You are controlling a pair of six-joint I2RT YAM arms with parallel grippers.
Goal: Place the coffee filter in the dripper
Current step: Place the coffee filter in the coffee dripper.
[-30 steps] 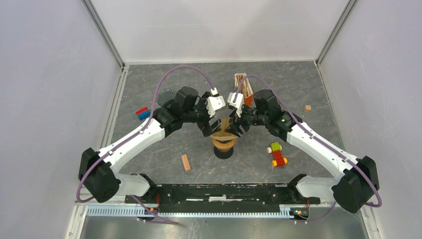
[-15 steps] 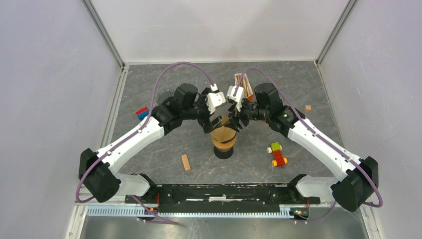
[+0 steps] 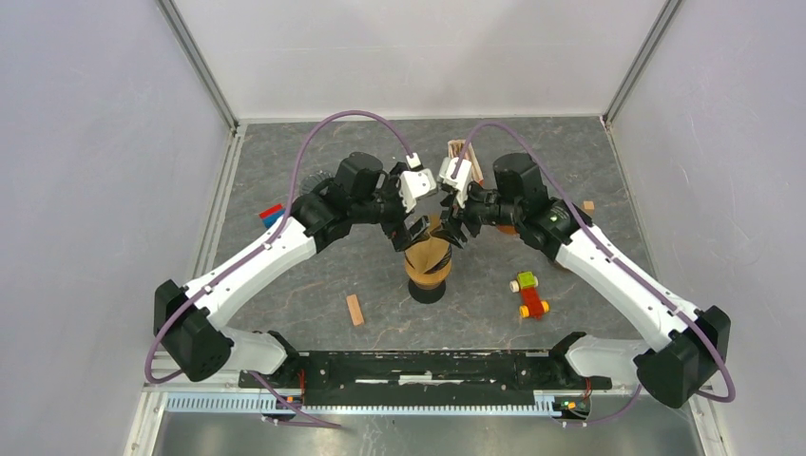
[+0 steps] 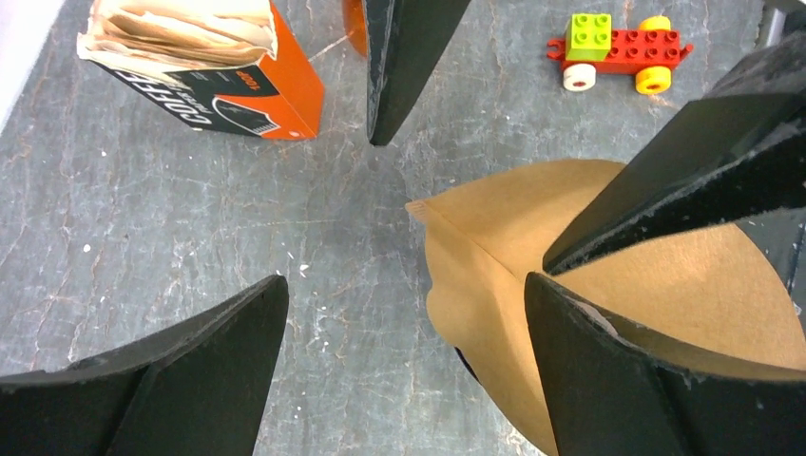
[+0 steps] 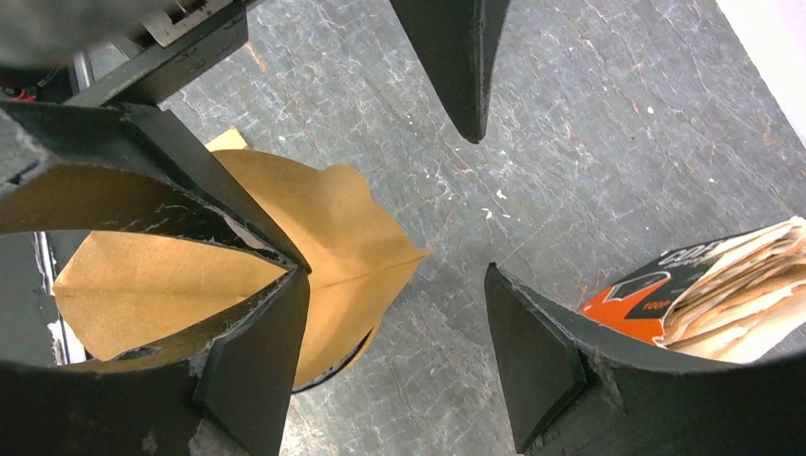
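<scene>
Coffee filter (image 3: pixel 428 258), brown paper opened into a cone, stands upright in the black dripper (image 3: pixel 428 291) at the middle of the grey table (image 3: pixel 314 275). Its point is down and its mouth faces up. It looks seated, so the task appears nearly finished.

Both arms reach in from either side and meet just beyond the filter, on the side away from their bases. The left gripper (image 3: pixel 415 232) has its jaws spread wide and holds nothing. The right gripper (image 3: pixel 453 229) is spread a little less wide and also holds nothing.

From each gripper the filter lies below and slightly back toward the bases. The wrist views show a creased seam ending in a small tab that points into the gap between the two grippers. One finger of each gripper hangs over the filter's mouth and the other over bare table. Whether any finger touches the paper cannot be told. Neither arm is clearly nearer; they mirror each other. Any lift away would need the inner fingers to clear the rim without tipping the cone.

An orange box (image 4: pixel 219 66) of spare filters lies past the right gripper, and a toy car (image 3: pixel 529 296) sits on the right.

Compared with a second ago, both grippers have drawn back toward the far side, uncovering more of the filter's mouth. The filter and dripper have not shifted. The right arm now hides more of the box.
</scene>
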